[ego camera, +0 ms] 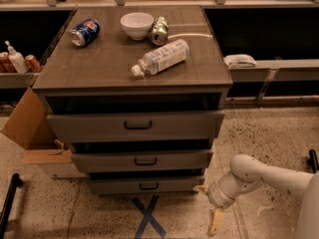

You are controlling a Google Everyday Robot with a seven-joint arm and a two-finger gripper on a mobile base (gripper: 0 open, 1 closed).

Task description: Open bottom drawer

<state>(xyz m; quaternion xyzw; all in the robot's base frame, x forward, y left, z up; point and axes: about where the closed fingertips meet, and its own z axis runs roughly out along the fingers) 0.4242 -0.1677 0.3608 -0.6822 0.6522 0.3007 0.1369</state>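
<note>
The slim grey-brown wood-grain bottom drawer [114,186] with a small black bar handle sits lowest in the cabinet. The white arm's end effector [208,208] hangs released, empty, just right of it.

On the cabinet top [99,66] I see a white bowl [137,25], a green can [160,30] just beside it, a blue can [83,32] and a bottle [160,58] lying down. A blue tape X [148,216] marks the floor left of my gripper [215,224].
</note>
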